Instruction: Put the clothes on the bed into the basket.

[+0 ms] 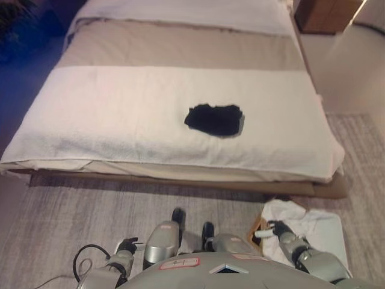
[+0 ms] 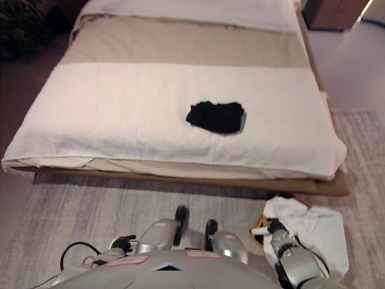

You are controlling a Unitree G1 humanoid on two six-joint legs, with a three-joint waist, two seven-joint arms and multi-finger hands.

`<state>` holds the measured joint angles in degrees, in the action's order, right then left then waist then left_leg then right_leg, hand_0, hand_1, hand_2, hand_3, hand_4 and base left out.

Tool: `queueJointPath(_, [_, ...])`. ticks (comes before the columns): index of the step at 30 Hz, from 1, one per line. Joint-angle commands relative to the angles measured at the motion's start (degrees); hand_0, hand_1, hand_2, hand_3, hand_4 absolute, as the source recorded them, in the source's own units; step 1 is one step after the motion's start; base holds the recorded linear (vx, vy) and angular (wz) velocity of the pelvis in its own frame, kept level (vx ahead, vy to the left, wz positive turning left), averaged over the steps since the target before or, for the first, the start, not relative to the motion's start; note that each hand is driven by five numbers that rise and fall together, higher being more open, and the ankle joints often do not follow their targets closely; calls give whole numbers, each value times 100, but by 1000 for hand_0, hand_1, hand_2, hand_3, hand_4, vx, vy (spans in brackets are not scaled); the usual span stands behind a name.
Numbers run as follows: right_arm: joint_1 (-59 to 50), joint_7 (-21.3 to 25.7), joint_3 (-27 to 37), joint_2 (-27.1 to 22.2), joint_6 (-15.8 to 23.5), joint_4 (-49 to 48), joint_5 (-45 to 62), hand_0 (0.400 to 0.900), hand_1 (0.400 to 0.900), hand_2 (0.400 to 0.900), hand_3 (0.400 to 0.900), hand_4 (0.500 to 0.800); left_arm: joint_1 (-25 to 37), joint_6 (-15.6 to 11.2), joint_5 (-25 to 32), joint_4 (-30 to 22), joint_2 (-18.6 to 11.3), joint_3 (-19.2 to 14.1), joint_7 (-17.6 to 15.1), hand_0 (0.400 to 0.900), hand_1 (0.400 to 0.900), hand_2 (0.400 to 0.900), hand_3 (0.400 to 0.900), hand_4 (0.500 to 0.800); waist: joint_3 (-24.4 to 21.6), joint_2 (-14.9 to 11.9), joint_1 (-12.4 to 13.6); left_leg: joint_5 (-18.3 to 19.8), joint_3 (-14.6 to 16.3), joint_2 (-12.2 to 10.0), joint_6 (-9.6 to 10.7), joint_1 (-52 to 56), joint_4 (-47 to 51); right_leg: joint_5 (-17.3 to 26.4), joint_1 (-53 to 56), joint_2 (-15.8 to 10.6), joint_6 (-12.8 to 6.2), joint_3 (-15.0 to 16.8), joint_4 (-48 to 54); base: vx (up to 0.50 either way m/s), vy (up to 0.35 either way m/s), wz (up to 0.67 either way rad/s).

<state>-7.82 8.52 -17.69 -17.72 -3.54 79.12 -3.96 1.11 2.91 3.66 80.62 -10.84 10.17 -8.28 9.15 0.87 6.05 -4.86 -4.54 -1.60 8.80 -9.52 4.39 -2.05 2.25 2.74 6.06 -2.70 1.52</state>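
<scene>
A black garment [image 1: 215, 119] lies crumpled near the middle of the bed's white cover [image 1: 120, 114]. On the rug at the lower right stands the basket, of which only a brown bit of rim [image 1: 259, 231] shows. White clothes [image 1: 316, 232] are heaped over it and hang down its far side. My right hand [image 1: 275, 230] is moving over the basket's left rim against the white clothes, with a white-tipped finger pointing left and nothing gripped. My left hand [image 1: 125, 247] hangs low at the lower left, away from the bed.
The low bed has a beige band [image 1: 180, 45] across it and a white pillow end at the back. A wooden nightstand [image 1: 325, 15] stands at the far right. A grey rug [image 1: 90, 211] lies between me and the bed.
</scene>
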Motion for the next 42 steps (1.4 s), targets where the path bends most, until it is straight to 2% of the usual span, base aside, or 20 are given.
queueJointPath(1, [59, 220, -165, -76, 108, -169, 54, 900, 900, 900, 900, 800, -55, -47, 140, -3, -129, -132, -181, 900, 900, 900, 900, 800, -55, -95, 155, -810, 78, 65, -364, -603, -14, -316, 907, -154, -834, 215, -157, 370, 68, -36])
queueJointPath(4, [48, 167, -260, 21, 115, -219, -9, 900, 900, 900, 900, 800, -116, -50, 169, -3, -134, -168, -177, 900, 900, 900, 900, 800, -220, -85, 315, -981, -42, 38, -320, -526, -86, -482, 1200, -247, -924, 415, -86, 401, 121, -54])
queueJointPath(5, [29, 139, -289, 47, 115, -233, -32, 900, 900, 900, 900, 800, -132, -39, 157, 2, -140, -183, -182, 900, 900, 900, 900, 800, -314, -88, 338, -965, -29, 31, -369, -488, -77, -546, 1260, -302, -963, 456, -68, 349, 171, -35])
queueJointPath(8, [33, 148, -241, 94, 133, -294, -21, 900, 900, 900, 900, 800, -79, -53, 182, 10, -170, -183, -187, 900, 900, 900, 900, 800, -473, -209, 345, -923, 76, 137, -448, -510, -289, -626, 1368, -587, -1127, 392, -162, 351, 220, -9])
queueJointPath(10, [50, 130, -227, 133, 136, -300, -35, 900, 900, 900, 900, 800, -49, -59, 124, -21, -234, -142, -183, 900, 900, 900, 900, 800, -568, -322, 364, -721, 115, 287, -608, -451, -458, -419, 1192, -756, -1250, 419, -675, 347, 193, -1])
queueJointPath(11, [33, 132, -241, 166, 149, -315, -57, 900, 900, 900, 900, 800, -17, -65, 122, -71, -276, -126, -175, 900, 900, 900, 900, 800, -580, -348, 348, -629, 121, 354, -695, -378, -452, -164, 973, -777, -1288, 435, -1128, 280, 191, 10])
queueJointPath(13, [-43, 134, -304, 169, 139, -349, -117, 900, 900, 900, 900, 800, 22, -57, 121, -142, -345, -99, -153, 900, 900, 900, 900, 800, -487, -327, 303, -531, 77, 454, -871, -178, -368, 622, 431, -760, -1360, 483, -2251, 200, 208, 7])
queueJointPath(14, [-77, 150, -333, 172, 131, -358, -137, 900, 900, 900, 900, 800, 47, -51, 106, -157, -379, -71, -152, 900, 900, 900, 900, 800, -413, -278, 250, -506, 38, 462, -922, 1, -270, 803, 204, -708, -1353, 434, -2667, 179, 219, 3])
queueJointPath(15, [-115, 206, -376, 170, 130, -387, -191, 900, 900, 900, 900, 800, 70, -50, 105, -203, -408, -28, -149, 900, 900, 900, 900, 800, -305, -200, 198, -477, 5, 441, -961, 205, -162, 858, -54, -712, -1327, 271, -2942, 208, 203, 8])
queueJointPath(16, [-144, 218, -414, 157, 112, -404, -241, 900, 900, 900, 900, 800, 78, -52, 92, -210, -428, -12, -146, 900, 900, 900, 900, 800, -261, -139, 140, -432, -49, 422, -975, 348, -78, 710, -277, -690, -1277, 109, -2988, 243, 170, 18])
queueJointPath(19, [-257, 223, -527, 105, 127, -626, -380, 900, 900, 900, 900, 800, 62, -116, 9, -204, -484, 14, -186, 900, 900, 900, 900, 800, -144, -58, -25, -284, -190, 354, -902, 724, 61, 263, -678, -789, -1136, -413, -2089, 280, 37, 32])
queueJointPath(21, [-360, 231, -561, 30, 101, -703, -482, 900, 900, 900, 900, 800, 60, -125, -35, -156, -485, -3, -164, 900, 900, 900, 900, 800, -76, -118, -94, -147, -215, 381, -839, 878, 61, 524, -846, -891, -1210, -654, -1076, 266, -69, 30])
queueJointPath(23, [-554, 273, -681, -49, 54, -871, -673, 900, 900, 900, 900, 800, 55, -132, -68, -117, -509, -44, -171, 900, 900, 900, 900, 800, 15, -190, -135, -19, -264, 405, -804, 1020, 61, 880, -996, -999, -1341, -655, -514, 240, -65, 24])
queueJointPath(25, [-947, 351, -890, -225, 12, -951, -1005, 900, 900, 900, 900, 800, -28, -168, -79, -123, -554, -85, -251, 900, 900, 900, 900, 800, 89, -259, -122, 79, -322, 483, -824, 1128, 61, 1035, -1024, -996, -1399, -441, -432, 183, -55, 15])
queueJointPath(27, [-1417, 418, -1037, -382, 6, -979, -1270, 900, 900, 900, 900, 800, -123, -234, -39, -146, -496, -134, -296, 900, 900, 900, 900, 800, 104, -326, -3, 138, -264, 526, -811, 1108, 61, 1154, -877, -1098, -1442, -606, -214, 118, -75, 0])
queueJointPath(31, [-2429, 415, -1399, -442, -93, -633, -1491, 900, 900, 900, 900, 800, -217, -231, 91, -51, -402, -66, -321, 900, 900, 900, 900, 800, -13, -286, 172, 110, -274, 476, -723, 859, 61, 1223, -837, -1121, -1432, -776, 29, 57, -72, 15])
queueJointPath(36, [-4059, 553, -1845, -693, -170, -534, -1547, 900, 900, 900, 900, 800, -3, -292, 414, -94, -393, 173, -423, 900, 900, 900, 900, 800, 261, -196, 280, -107, -420, 353, -550, 259, 61, 1113, -1286, -1067, -1338, -862, -165, -89, -61, 19])
queueJointPath(42, [-5174, 666, -2097, -905, -221, -382, -1455, 900, 900, 900, 900, 800, 156, -305, 715, -45, -358, 283, -504, 900, 900, 900, 900, 800, 496, -64, 382, -277, -665, 320, -483, -139, 61, 961, -1597, -1076, -1278, -1058, -408, -46, -38, 21])
